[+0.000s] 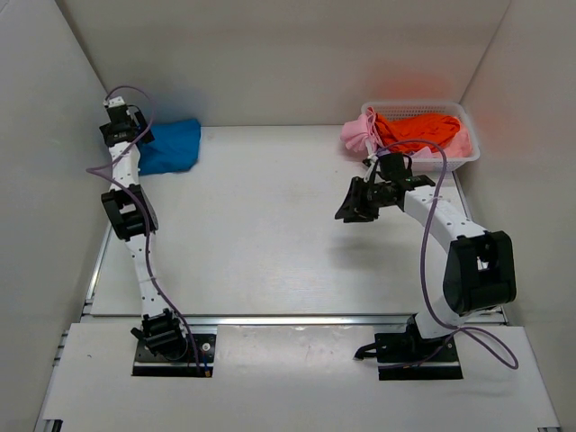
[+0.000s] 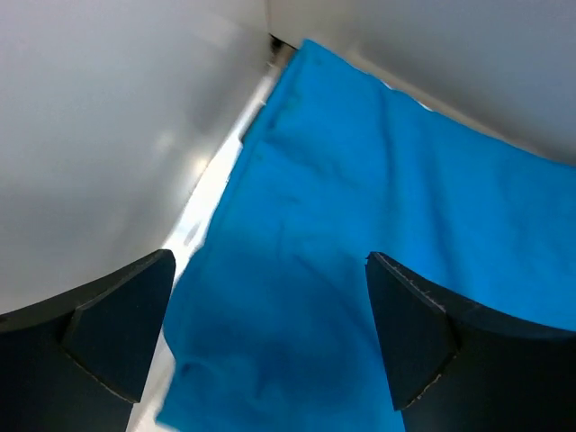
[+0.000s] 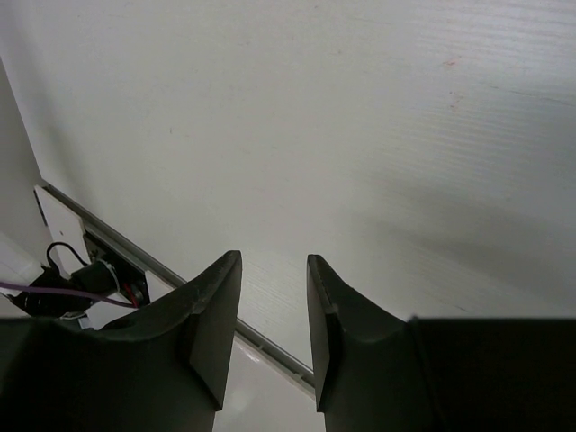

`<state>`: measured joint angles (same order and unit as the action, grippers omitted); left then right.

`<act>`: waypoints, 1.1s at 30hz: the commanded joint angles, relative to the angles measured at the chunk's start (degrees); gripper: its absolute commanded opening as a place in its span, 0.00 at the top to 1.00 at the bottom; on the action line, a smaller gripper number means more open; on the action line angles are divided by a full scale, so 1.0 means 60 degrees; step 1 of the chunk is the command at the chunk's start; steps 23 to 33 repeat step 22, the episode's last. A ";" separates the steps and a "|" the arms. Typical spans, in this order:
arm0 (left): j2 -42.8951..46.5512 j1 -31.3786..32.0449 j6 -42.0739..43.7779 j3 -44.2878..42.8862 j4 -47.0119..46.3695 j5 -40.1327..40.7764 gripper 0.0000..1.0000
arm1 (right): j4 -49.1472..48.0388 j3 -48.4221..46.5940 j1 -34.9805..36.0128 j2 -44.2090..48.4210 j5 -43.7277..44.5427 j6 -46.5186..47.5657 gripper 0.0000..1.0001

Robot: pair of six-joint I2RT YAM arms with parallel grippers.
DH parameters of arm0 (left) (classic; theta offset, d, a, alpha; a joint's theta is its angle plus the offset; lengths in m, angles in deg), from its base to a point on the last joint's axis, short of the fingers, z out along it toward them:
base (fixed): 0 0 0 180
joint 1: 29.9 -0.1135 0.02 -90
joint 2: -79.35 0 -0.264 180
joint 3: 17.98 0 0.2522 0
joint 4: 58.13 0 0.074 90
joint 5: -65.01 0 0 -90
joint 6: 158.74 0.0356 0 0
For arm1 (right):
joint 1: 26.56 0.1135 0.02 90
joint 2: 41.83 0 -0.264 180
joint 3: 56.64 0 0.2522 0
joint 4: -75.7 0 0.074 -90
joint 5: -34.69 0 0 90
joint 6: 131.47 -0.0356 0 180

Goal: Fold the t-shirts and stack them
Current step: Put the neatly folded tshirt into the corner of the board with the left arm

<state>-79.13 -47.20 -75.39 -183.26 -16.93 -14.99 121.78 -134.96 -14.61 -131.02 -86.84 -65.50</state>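
A bright blue t-shirt (image 1: 171, 146) lies folded in the far left corner of the table. My left gripper (image 1: 133, 135) hovers over its left edge, open and empty. In the left wrist view the blue shirt (image 2: 360, 180) fills the space between and beyond the wide-spread fingers (image 2: 117, 333), and the left gripper (image 2: 270, 306) touches nothing. An orange t-shirt (image 1: 423, 126) and a pink t-shirt (image 1: 358, 133) lie bunched in the white mesh basket (image 1: 472, 151) at the far right. My right gripper (image 1: 358, 205) hangs above bare table in front of the basket, slightly open and empty (image 3: 274, 270).
White walls close in the table on the left, back and right. The blue shirt lies against the left wall and back corner. The table's near edge has a metal rail (image 3: 261, 337), with the arm bases (image 1: 171, 346) below it.
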 commanded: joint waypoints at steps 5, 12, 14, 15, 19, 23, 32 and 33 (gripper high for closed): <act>0.4007 0.1182 0.0051 0.3152 0.0703 -0.0218 0.01 | -0.0683 -0.0067 0.0660 0.0772 0.0171 -0.0638 0.67; 0.7746 0.3248 -0.0018 0.7775 -0.0224 -0.0537 0.01 | -0.1063 0.0578 0.0778 0.1284 0.0699 -0.0565 0.66; 0.8376 0.4065 0.0025 0.8783 0.0186 -0.0525 0.01 | -0.1341 0.0637 0.0661 0.1489 0.0830 -0.0550 0.66; 0.8888 0.4447 0.0054 0.9500 0.0245 -0.0466 0.02 | -0.1357 0.0593 0.0487 0.1578 0.0773 -0.0449 0.65; 1.0515 0.5300 0.0086 1.1582 0.0230 -0.0112 0.01 | -0.1154 -0.0545 -0.0638 0.1535 0.1123 -0.0068 0.64; 1.1598 0.5227 -0.0865 1.2522 0.0203 -0.1208 0.01 | -0.0758 -0.1513 -0.1345 0.1344 0.0964 -0.0256 0.62; 1.1598 0.5227 -0.0865 1.2522 0.0203 -0.1208 0.01 | -0.0758 -0.1513 -0.1345 0.1344 0.0964 -0.0256 0.62; 1.1598 0.5227 -0.0865 1.2522 0.0203 -0.1208 0.01 | -0.0758 -0.1513 -0.1345 0.1344 0.0964 -0.0256 0.62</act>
